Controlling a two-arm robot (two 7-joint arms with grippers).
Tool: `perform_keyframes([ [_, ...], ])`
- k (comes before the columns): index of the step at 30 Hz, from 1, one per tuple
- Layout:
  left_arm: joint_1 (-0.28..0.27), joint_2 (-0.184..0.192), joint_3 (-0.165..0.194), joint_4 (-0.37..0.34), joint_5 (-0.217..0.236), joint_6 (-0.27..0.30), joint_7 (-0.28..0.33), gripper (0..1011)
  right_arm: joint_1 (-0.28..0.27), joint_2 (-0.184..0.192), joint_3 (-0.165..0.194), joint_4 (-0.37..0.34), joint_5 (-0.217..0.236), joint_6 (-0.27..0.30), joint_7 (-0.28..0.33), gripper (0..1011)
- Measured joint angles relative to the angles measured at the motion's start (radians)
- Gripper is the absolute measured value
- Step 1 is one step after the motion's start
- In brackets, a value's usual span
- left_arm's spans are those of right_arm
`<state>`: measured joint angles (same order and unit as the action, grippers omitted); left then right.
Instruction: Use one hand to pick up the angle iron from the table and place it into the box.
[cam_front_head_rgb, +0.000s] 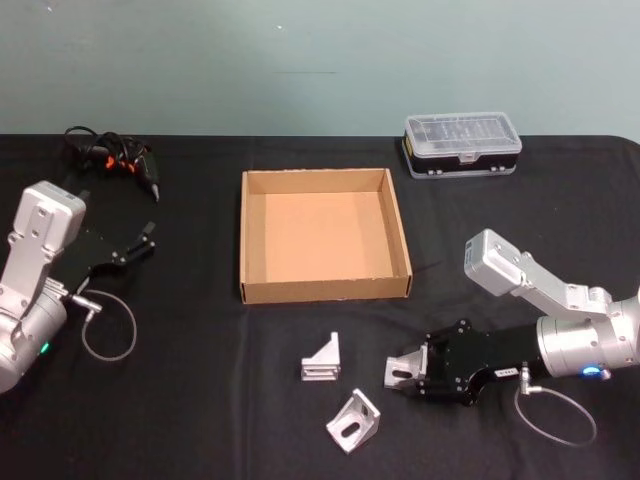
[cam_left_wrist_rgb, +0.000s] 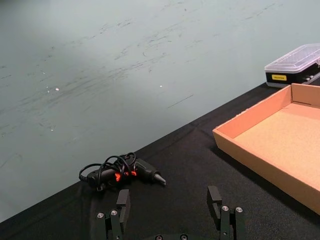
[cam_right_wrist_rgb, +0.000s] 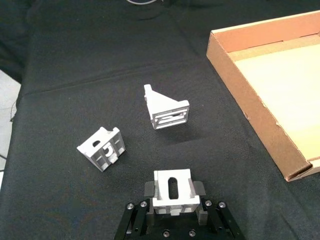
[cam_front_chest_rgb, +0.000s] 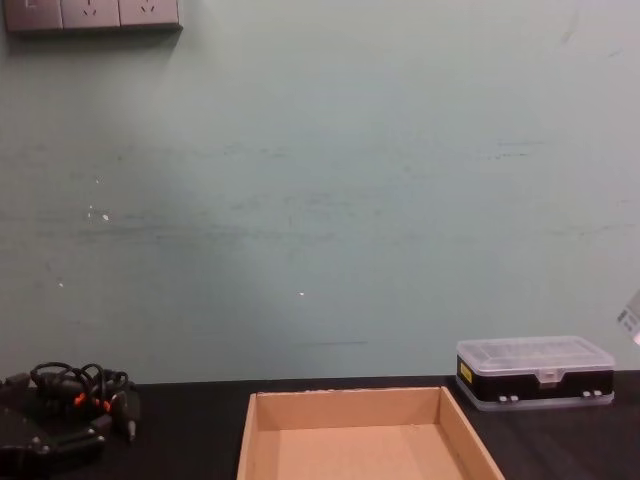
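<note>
- the black right gripper (cam_front_head_rgb: 403, 369) on its boxy silver-grey metal arm is low over the flat black table (cam_front_head_rgb: 200, 400), in front of the box and a little to the right.
- its two fingers are closed part way and squeeze a small silver metal angle iron (cam_right_wrist_rgb: 172, 186) between them, one finger on each side.
- i cannot tell if this held piece is off the table or touching it.
- a second angle iron (cam_front_head_rgb: 320, 360) sits on the table just to the left of the right gripper, standing with one flat side up.
- a third angle iron (cam_front_head_rgb: 353, 420) lies near it, closer to the robot, tipped on its side.
- the two loose pieces are apart from each other.
- the wide, low brown cardboard box (cam_front_head_rgb: 325, 290) with no lid is in the middle of the table, behind the angle irons.
- the black left gripper (cam_left_wrist_rgb: 170, 210) hangs over the left side of the table, and its fingers (cam_left_wrist_rgb: 122, 202) are spread wide and hold nothing.
- a black glue gun with a tangled cord (cam_front_head_rgb: 115, 155) lies at the far left.
- a small black plastic case with a clear lid (cam_front_head_rgb: 462, 145) sits behind the box, to the right.
</note>
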<state>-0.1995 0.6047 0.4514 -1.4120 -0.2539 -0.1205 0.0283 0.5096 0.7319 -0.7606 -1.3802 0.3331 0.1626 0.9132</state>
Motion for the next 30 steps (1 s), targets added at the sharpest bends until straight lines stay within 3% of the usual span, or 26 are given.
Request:
perform_keyframes([
  [11, 0.0, 0.0, 0.0, 0.0, 0.0, 0.0, 0.0, 1011, -0.009, 0.012, 0.015, -0.034, 0.006, -0.003, -0.016, 450],
  [21, 0.0, 0.0, 0.0, 0.0, 0.0, 0.0, 0.0, 1011, -0.025, 0.05, 0.09, -0.155, 0.021, -0.002, -0.106, 451],
  [25, 0.0, 0.0, 0.0, 0.0, 0.0, 0.0, 0.0, 1011, -0.019, 0.027, 0.115, -0.161, 0.012, 0.005, -0.162, 450],
  [30, 0.0, 0.0, 0.0, 0.0, 0.0, 0.0, 0.0, 1011, 0.01, -0.045, 0.127, -0.11, -0.012, 0.022, -0.218, 451],
])
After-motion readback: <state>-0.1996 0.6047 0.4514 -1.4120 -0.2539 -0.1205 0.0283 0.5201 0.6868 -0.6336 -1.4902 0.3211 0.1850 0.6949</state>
